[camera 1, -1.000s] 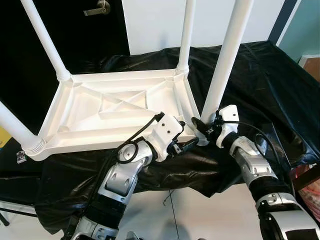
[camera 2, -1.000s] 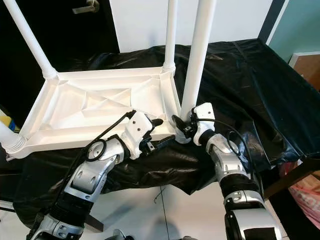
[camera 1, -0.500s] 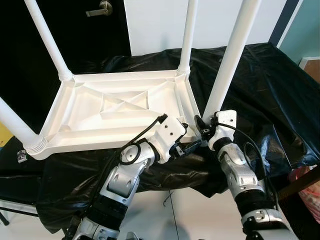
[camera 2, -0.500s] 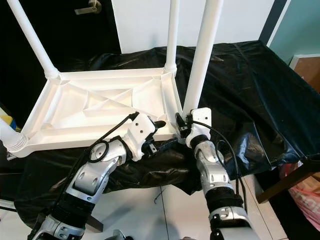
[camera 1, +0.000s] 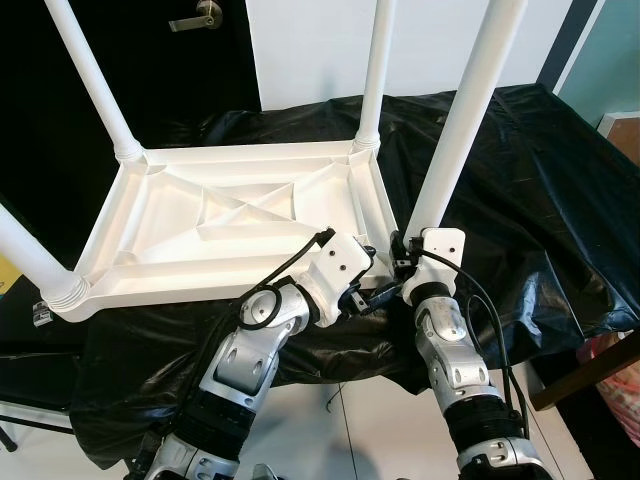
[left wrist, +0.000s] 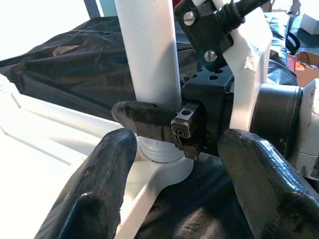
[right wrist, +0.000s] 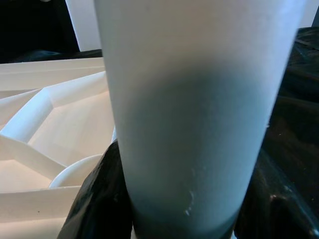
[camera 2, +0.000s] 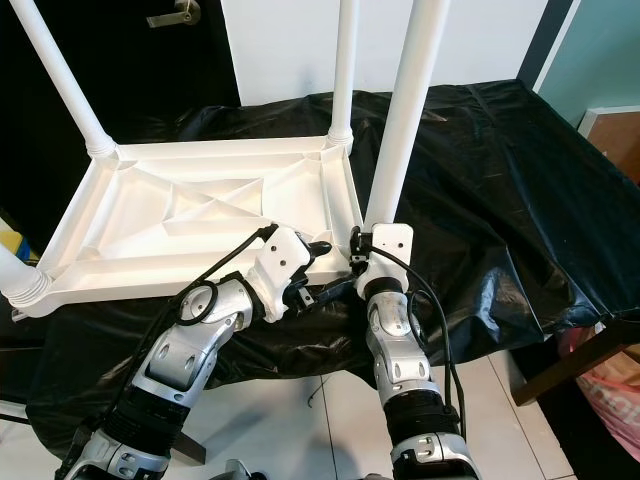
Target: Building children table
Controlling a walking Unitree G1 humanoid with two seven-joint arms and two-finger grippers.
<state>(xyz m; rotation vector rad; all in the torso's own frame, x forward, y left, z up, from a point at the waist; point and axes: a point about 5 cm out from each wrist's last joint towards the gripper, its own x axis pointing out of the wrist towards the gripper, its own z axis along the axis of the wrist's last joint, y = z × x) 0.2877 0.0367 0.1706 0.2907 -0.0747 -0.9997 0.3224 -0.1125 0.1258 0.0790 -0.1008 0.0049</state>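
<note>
A: Currently, item: white table (camera 1: 230,225), upside down on the black-covered desk (camera 1: 520,170).
B: Right gripper (camera 2: 358,250) pinching the near leg (camera 1: 455,140) at its socket; left gripper (camera 1: 375,293) spread beside it. Keep the leg plumb while seating.

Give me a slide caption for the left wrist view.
Right gripper clamps the white table leg near its socket, framed by the left gripper's open fingers.

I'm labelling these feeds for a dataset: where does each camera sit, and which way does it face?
Left and right eye views: on the head, looking down at the upturned white table on black cloth; both silver arms show.
Left wrist view: along the left gripper, facing the table leg and the right gripper.
Right wrist view: close on that leg, dark fingers either side.
All views share the near-right leg.
</note>
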